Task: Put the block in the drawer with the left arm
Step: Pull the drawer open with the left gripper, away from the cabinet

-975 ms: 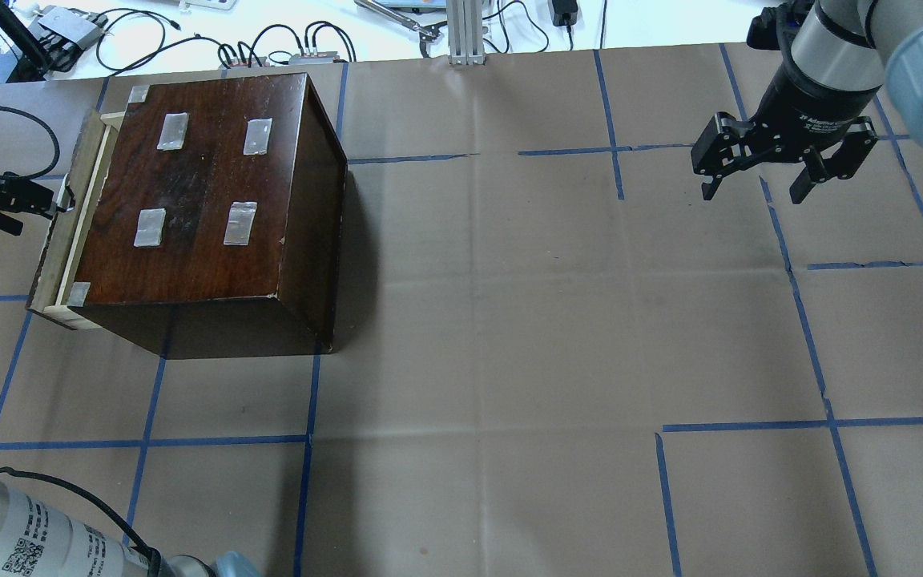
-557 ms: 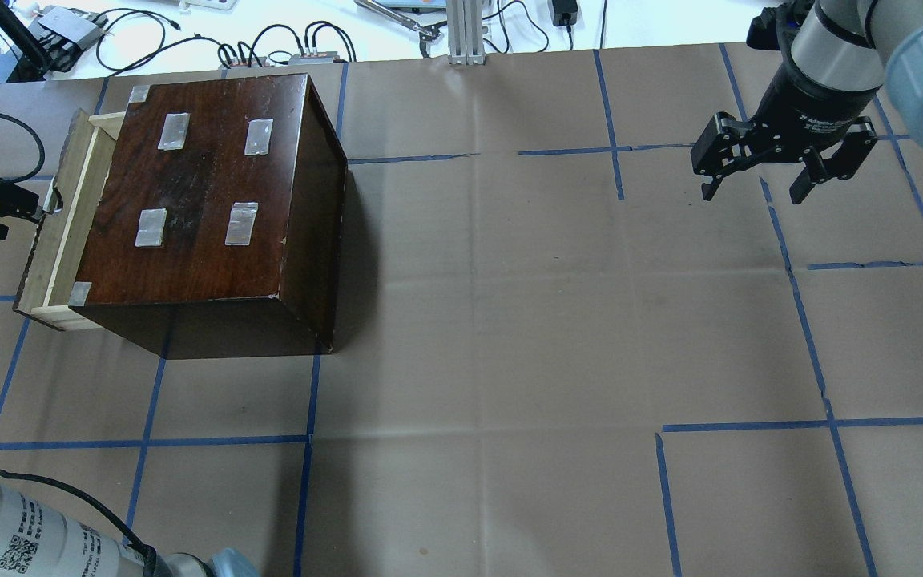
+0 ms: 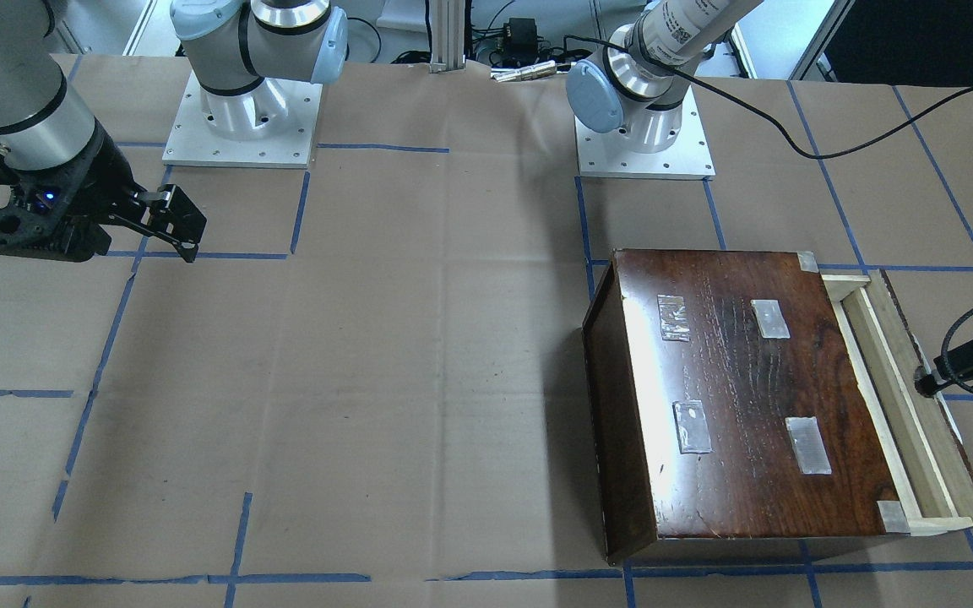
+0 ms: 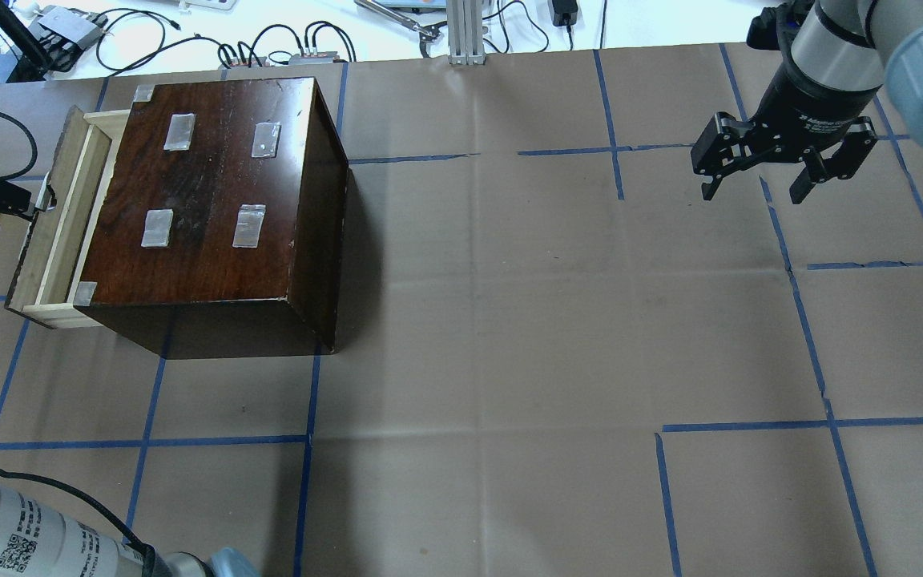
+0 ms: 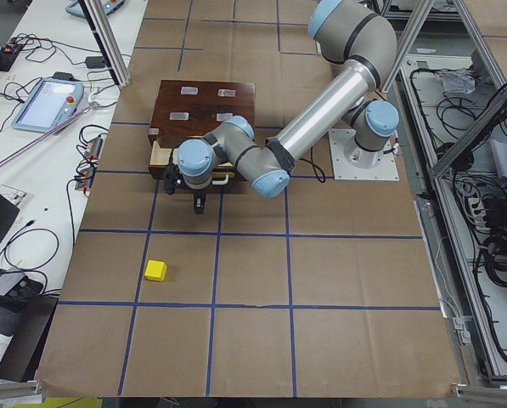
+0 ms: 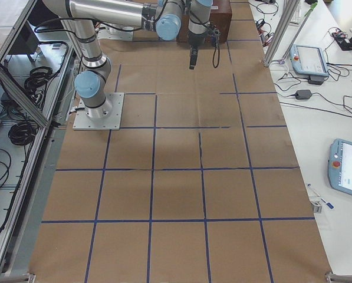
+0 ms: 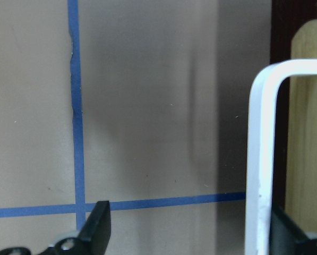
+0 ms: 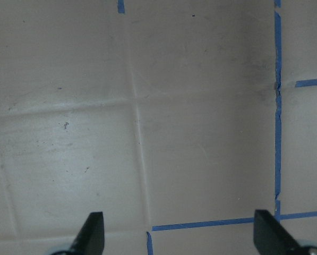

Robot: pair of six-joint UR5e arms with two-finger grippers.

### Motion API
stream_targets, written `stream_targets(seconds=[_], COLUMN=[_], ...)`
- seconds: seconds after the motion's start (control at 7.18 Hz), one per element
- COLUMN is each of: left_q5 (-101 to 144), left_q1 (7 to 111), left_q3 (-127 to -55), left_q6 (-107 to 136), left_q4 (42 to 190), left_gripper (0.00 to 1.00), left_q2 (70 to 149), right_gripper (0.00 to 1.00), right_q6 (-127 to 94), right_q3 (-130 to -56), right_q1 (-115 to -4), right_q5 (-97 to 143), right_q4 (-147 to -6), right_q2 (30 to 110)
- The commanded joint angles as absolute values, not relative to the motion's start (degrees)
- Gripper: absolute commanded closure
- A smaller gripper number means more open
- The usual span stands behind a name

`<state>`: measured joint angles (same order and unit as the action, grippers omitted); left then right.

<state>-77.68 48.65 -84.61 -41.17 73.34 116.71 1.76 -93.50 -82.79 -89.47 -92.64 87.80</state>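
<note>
The drawer (image 4: 53, 232) sticks part way out of the dark-brown wooden box (image 4: 205, 192) on its left side; it also shows in the front view (image 3: 900, 397). My left gripper (image 4: 17, 210) is at the drawer's front. In the left wrist view its fingers (image 7: 97, 228) stand wide apart, and the drawer's white hook handle (image 7: 262, 159) lies just inside the right finger. The yellow block (image 5: 156, 271) shows in the exterior left view, on the paper well away from the box, and as a sliver under the left gripper in the top view. My right gripper (image 4: 758, 188) is open and empty, hovering at the far right.
Brown paper with blue tape grid lines covers the table (image 4: 509, 336). Cables and devices (image 4: 285, 48) lie beyond the far edge. The arm bases (image 3: 241, 118) stand on the robot's side. A black cable (image 3: 833, 152) trails across the paper toward the left wrist.
The left gripper has moved left with the handle and the drawer has slid further out of the box. The box has shifted slightly. The right arm has not moved.
</note>
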Motion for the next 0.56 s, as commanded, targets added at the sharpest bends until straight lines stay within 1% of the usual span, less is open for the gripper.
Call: stream_targets(seconds=[0.0,0.42], left_q5=[-79.09,-79.19], left_q1=[47.99,47.47], left_q3=[-84.46,-83.59], left_q6=[-41.92,-42.8], left_q4=[73.04,72.95], left_gripper=[0.01,0.01], left_q2=[116.72,117.77], right_gripper=[0.0,0.0], right_q6=[1.76,1.76], right_q3=[-93.51,-93.51], right_q1=[-82.79,-82.79], right_q5=[-89.47,-89.47], right_q4=[-92.55,-92.55], right_q2=[87.8,87.8])
